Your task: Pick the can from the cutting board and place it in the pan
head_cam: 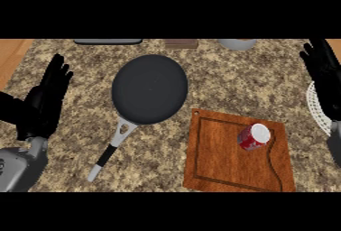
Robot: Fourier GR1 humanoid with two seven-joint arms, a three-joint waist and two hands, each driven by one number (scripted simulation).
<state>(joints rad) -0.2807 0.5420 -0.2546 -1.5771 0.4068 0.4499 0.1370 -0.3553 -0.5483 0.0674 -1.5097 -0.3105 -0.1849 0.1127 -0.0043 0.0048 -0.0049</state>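
A red can (254, 137) with a white top stands on the wooden cutting board (226, 167), toward its upper right part. To the left of the board lies a dark round pan (149, 88) with nothing in it; its grey and black handle (110, 151) points down and left. My right hand (324, 72) is at the view's right edge, fingers straight and pointing up, above and to the right of the can and apart from it. My left hand (47, 97) rests open at the left edge, left of the pan.
A white round plate (315, 106) shows partly behind my right hand at the right edge. Along the counter's far edge sit a dark flat object (108, 41), a brown block (180, 43) and a grey bowl (236, 43).
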